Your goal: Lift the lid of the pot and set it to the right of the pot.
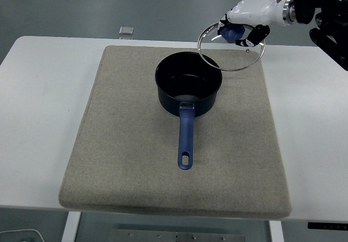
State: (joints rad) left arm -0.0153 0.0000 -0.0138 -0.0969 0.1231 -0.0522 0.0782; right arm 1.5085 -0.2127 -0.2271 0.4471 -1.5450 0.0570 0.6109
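Beige mat [125,144] on white table [43,90]; small grey object [126,30] beyond its far edge.

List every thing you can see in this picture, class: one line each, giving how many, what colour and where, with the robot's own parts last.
Table: one, white, under everything.
Mat: one, grey-beige, on the table's middle.
Pot: one, dark blue, open, on the mat's far half, its handle pointing toward the near edge.
Lid: one, clear glass with a metal rim and blue knob, held tilted in the air up and right of the pot.
Small object: one, grey, flat, beyond the table's far edge; too small to identify.
Right hand: one, white with dark fingers, top right, gripping the lid's knob.
Right arm: one, black, from the upper right edge.
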